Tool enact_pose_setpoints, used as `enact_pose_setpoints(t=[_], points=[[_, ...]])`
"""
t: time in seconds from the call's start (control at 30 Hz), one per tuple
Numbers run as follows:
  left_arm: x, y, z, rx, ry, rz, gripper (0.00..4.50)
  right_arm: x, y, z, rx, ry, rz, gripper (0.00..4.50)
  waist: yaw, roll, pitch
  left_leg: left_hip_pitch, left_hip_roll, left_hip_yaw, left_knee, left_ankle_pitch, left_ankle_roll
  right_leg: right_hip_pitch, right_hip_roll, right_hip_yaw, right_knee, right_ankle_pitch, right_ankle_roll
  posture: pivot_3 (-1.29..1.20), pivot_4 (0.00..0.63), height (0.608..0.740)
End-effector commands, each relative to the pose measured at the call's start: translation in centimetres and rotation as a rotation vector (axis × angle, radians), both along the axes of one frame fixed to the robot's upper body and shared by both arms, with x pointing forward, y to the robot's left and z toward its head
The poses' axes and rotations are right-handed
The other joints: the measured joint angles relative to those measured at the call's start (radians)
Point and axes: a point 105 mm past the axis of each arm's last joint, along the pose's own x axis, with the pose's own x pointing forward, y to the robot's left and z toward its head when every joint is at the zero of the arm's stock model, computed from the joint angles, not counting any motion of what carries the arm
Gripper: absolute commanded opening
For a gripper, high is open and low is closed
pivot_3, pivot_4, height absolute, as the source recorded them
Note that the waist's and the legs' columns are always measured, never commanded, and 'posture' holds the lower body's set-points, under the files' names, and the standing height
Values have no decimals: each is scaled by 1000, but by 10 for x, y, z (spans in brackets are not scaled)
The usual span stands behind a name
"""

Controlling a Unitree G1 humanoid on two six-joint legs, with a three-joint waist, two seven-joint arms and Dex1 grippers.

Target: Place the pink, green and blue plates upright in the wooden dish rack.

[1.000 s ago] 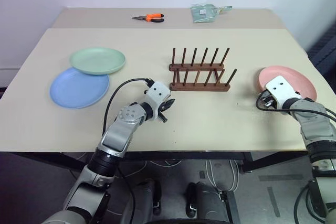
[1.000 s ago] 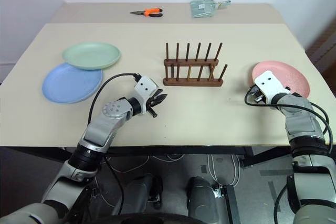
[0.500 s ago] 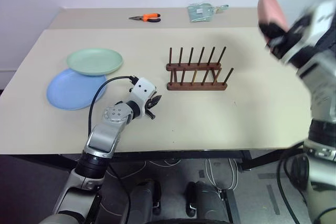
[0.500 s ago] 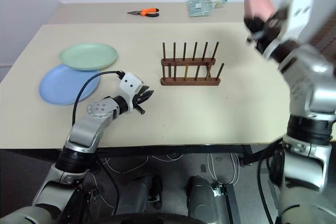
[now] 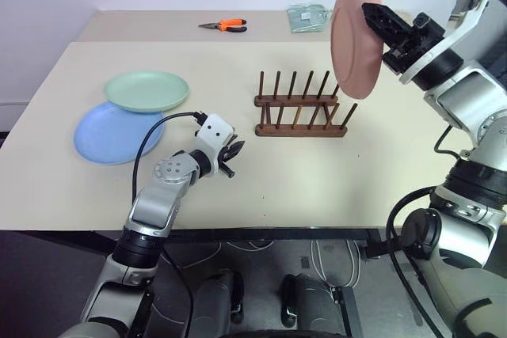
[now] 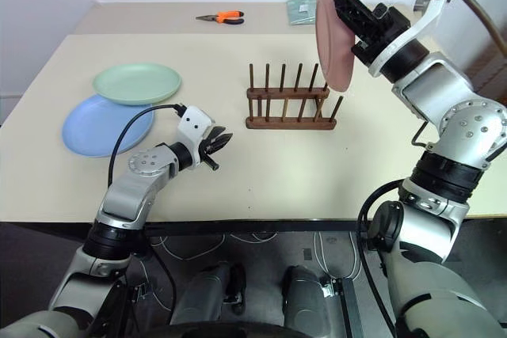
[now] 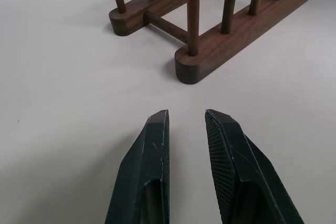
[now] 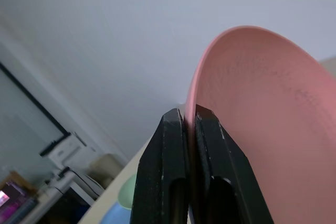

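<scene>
right gripper [image 5: 372,15] – pinches round salmon-pink plastic plate [image 5: 355,36] on edge | dark wooden peg rack [image 5: 303,107] – just below it | left gripper [image 5: 235,153] – slightly open, empty

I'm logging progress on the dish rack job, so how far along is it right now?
Nothing is racked yet: the wooden dish rack has no plate in it. In hand: the right gripper is shut on the pink plate, holding it on edge in the air above the rack's right end. Left: slotting that plate, then the green plate and the blue plate, which lie flat with green overlapping blue. The left gripper is open and holds nothing.
</scene>
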Motion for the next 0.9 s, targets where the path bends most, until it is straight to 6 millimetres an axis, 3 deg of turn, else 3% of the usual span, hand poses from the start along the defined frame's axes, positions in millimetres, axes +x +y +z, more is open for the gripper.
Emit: enact_pose_setpoints(t=[0.03, 0.13, 0.23, 0.33, 0.43, 0.47, 0.5, 0.63, 0.73, 0.83, 0.9], points=[[-3, -4, 15, -17, -58, -22, 1090, 5, -10, 5, 67, 12, -31, 57, 0, 0, 0, 0, 0, 0, 0, 0, 0, 0, 0, 0, 0, 0, 0, 0, 150, 740], [-2, -4, 16, -20, -58, -23, 1090, 14, -15, 1, 93, 50, -57, 57, 0, 0, 0, 0, 0, 1, 0, 0, 0, -1, 0, 1, 0, 0, 0, 0, 150, 740], [-3, -4, 16, -46, -49, -25, 1090, 18, -16, 3, 100, 51, -59, 816, -1, 0, 0, 0, 0, 2, 0, 0, 0, -2, 0, 2, 0, 0, 0, 0, 150, 740], [-4, -2, 20, -90, -50, -18, 2392, 19, -16, 7, 37, 11, -97, 2223, -2, 0, 0, 0, 1, 3, 0, 0, 0, -2, 0, 3, 0, 0, 0, 0, 150, 740], [0, 10, 36, -188, -82, 50, 3830, 19, -14, 4, -288, -114, -250, 3724, -1, 0, 0, 0, 1, 4, 0, 0, 1, -3, 0, 4, 0, 0, 0, 0, 150, 740], [4, 19, 44, -242, -99, 103, 4358, 18, -13, 3, -407, -177, -298, 3770, 0, 0, 0, 0, 1, 4, 0, 0, 1, -4, 0, 4, 0, 0, 0, 0, 150, 740], [9, 32, 54, -318, -122, 171, 4438, 17, -15, 4, -526, -245, -356, 3770, -1, 0, 0, -1, 1, 4, 0, -1, 1, -4, 0, 4, 0, 0, 1, 0, 150, 740], [23, 101, 93, -578, -251, 516, 4438, 14, -20, 7, -754, -401, -460, 3770, -2, -1, 1, -1, 1, 4, 0, -1, 1, -4, 0, 5, 0, 0, 1, 0, 150, 740], [23, 159, 112, -673, -349, 838, 4438, 13, -30, 9, -889, -467, -534, 3770, -1, -1, 1, 0, 1, 4, 0, 0, 1, -4, 0, 5, 0, 0, 1, 0, 150, 740], [23, 201, 105, -633, -282, 1127, 4500, 12, -38, 16, -1001, -552, -641, 4467, 0, -3, 1, 0, 1, 5, 0, 0, 1, -4, 0, 5, 0, 0, 1, 0, 150, 740], [24, 213, 94, -668, -182, 1229, 4500, 7, -38, 31, -986, -621, -689, 4467, 1, -3, 1, 0, 1, 5, 0, 0, 1, -3, 1, 5, 0, 0, 1, 0, 150, 740]])
